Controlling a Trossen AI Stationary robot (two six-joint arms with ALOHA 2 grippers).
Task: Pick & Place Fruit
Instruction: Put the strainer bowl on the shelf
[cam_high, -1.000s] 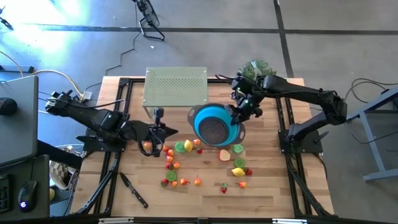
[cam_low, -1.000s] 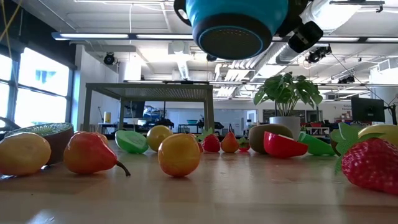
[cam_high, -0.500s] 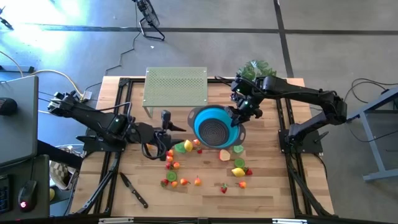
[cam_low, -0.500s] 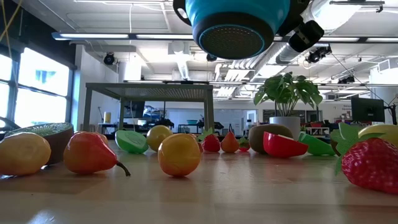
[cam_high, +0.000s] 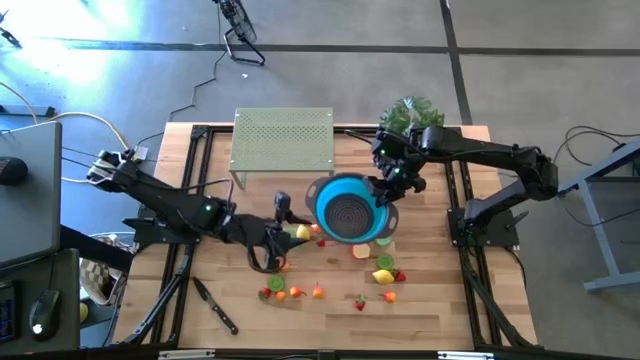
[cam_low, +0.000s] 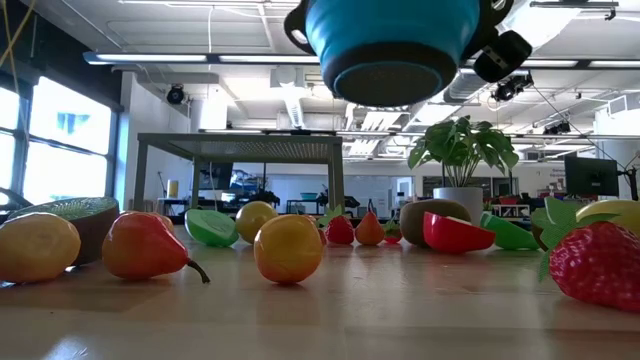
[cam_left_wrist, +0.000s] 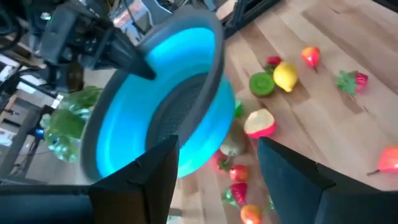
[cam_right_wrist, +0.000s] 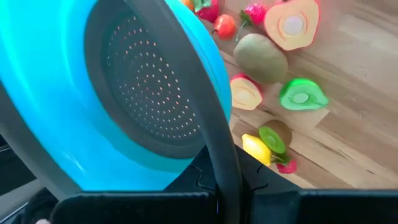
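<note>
Overhead, I see my right gripper (cam_high: 381, 190) with its fingers clamped on the blue bowl's (cam_high: 348, 208) rim, holding it above the counter (cam_high: 430, 290). My left gripper (cam_high: 281, 222) reaches beside it, fingers apart, empty. The fruit (cam_high: 380, 276) lies scattered underneath, near a knife (cam_high: 214, 305) and plant (cam_high: 405, 112).

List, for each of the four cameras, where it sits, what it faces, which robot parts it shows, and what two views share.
High: overhead, looking down on the table, both arms and the blue bowl.
Low: at tabletop height, looking across the fruit to the room; the bowl hangs above.
Left wrist: behind the left gripper, jaws open, facing the bowl's inside.
Right wrist: at the right gripper, clamped on the bowl's rim.
All four show the bowl.
</note>
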